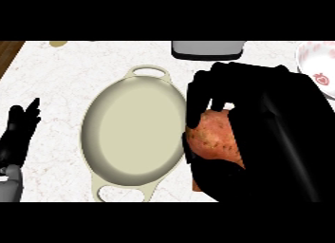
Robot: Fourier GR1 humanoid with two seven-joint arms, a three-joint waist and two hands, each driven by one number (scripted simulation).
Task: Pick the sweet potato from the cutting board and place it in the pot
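While the left hand (15, 137) rests open by the bench's (58, 76) left edge, the right hand (254, 109) curls round the sweet potato (215, 135), holding it just beside the pot's (131, 130) right rim. A patterned bowl (324, 66) sits at the far right corner.

a white bowl with red marks (322, 66) at the counter's (58, 80) far right, a grey appliance (207, 49) at the far edge.
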